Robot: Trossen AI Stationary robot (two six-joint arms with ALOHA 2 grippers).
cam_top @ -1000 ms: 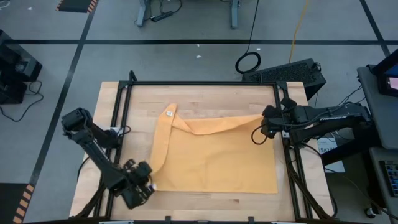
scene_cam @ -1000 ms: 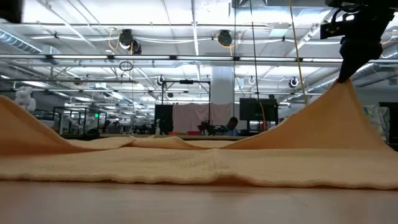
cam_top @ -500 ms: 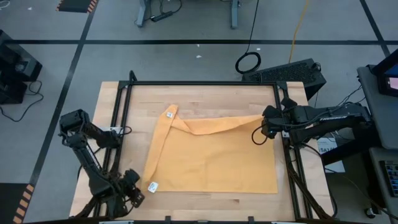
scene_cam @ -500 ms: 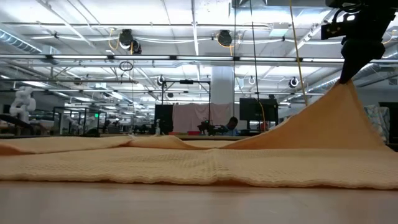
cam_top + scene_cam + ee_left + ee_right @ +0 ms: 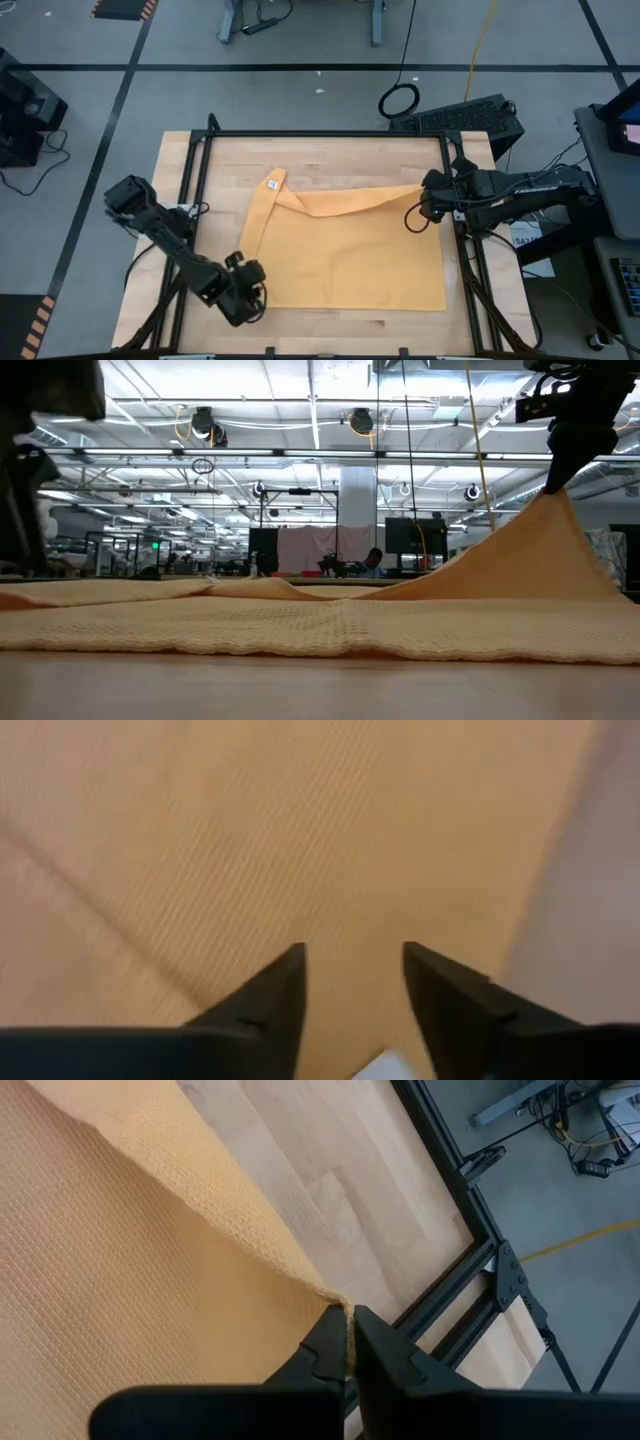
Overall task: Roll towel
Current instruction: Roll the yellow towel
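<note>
Meanwhile the left gripper (image 5: pixel 250 297) has swung back in from the table's front-left edge, where it sat half a second ago, and now hovers over the front-left corner of the towel (image 5: pixel 350 250); that corner lies flat on the wood, no longer lifted as it was a second ago, and the small white label that showed there a moment back is now hidden under the gripper in the high view. On the other side nothing has changed: the right gripper (image 5: pixel 428 205) stays at the towel's rear-right corner.

One mustard-yellow towel, two arms, one wooden table (image 5: pixel 330 155) with a black frame (image 5: pixel 320 133) around it.

The left arm reaches in a long diagonal from its base at the table's left edge toward the front, wrist bent down; its wrist view looks onto ribbed yellow cloth (image 5: pixel 300 840), with the two dark fingers (image 5: pixel 270 995) parted a moderate way and nothing between them. The right arm lies nearly level from the right edge, its fingers (image 5: pixel 325 1345) pinched tight on the towel's corner (image 5: pixel 345 1315), holding it raised so the cloth rises in a tent (image 5: pixel 540 550) in the low view. The rest of the towel lies spread over the table's middle, its left edge folded inward.
</note>
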